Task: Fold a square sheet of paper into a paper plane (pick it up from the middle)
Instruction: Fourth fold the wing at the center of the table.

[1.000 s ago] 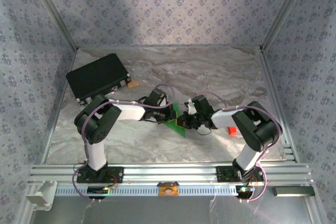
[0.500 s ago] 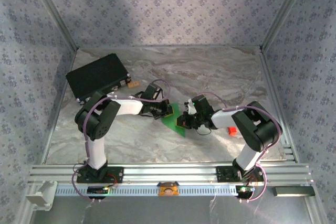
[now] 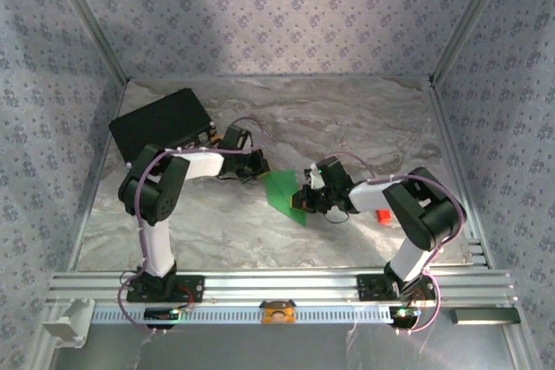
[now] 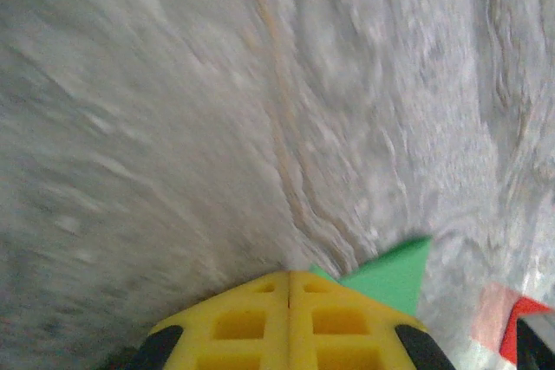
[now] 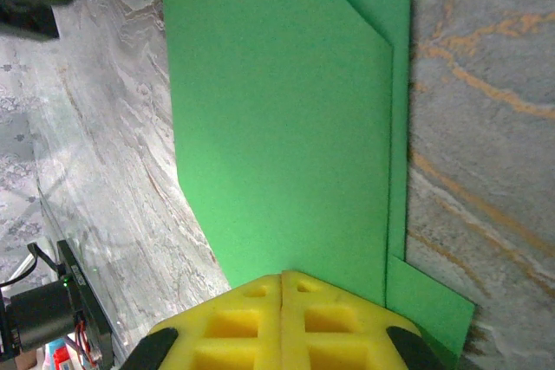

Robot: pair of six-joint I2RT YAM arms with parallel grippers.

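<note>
The green sheet of paper [image 3: 282,191] lies folded in layers on the marble table, tapering toward the near edge. In the right wrist view the paper [image 5: 286,127] shows a long crease and an overlapping flap on its right side. My right gripper [image 3: 300,203] is closed, its yellow tips [image 5: 282,275] gripping the paper's right part. My left gripper [image 3: 261,169] is shut, with nothing in it, just off the paper's left corner. In the left wrist view its tips [image 4: 289,274] sit over bare table, with a green corner of the paper [image 4: 392,275] to the right.
A black rectangular case [image 3: 160,124] stands at the back left, close behind the left arm's wrist. A small red block [image 3: 381,216] lies by the right arm's elbow. Metal rails [image 3: 277,288] line the near edge and patterned walls enclose the table.
The left gripper has drawn back to the left, off the paper and toward the black case, so more of the green sheet is uncovered. The right gripper has stayed in place.
</note>
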